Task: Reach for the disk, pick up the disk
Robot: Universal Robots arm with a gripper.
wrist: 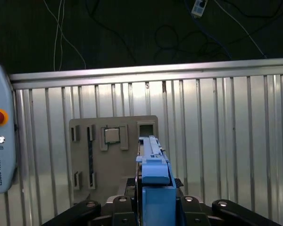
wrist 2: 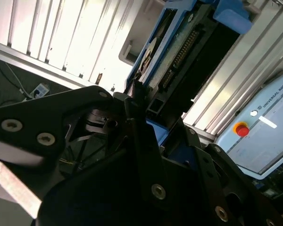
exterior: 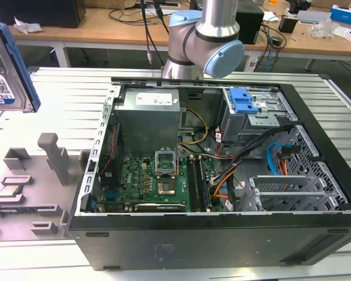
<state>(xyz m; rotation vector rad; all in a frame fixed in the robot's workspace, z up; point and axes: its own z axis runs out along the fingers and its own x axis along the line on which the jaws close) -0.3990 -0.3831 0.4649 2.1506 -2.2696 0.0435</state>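
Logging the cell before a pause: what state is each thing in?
disk: gripped, held off the table, on edge.
gripper: shut on the disk.
computer case: lying on its side, open.
CPU chip: seated in the grey fixture.

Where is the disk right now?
The disk is up in the air at the exterior view's far left, above the grey tray beside the computer case; both wrist views show it held in the gripper.

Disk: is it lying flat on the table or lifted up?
Lifted up, on edge. In the first wrist view the gripper holds the disk above the table.
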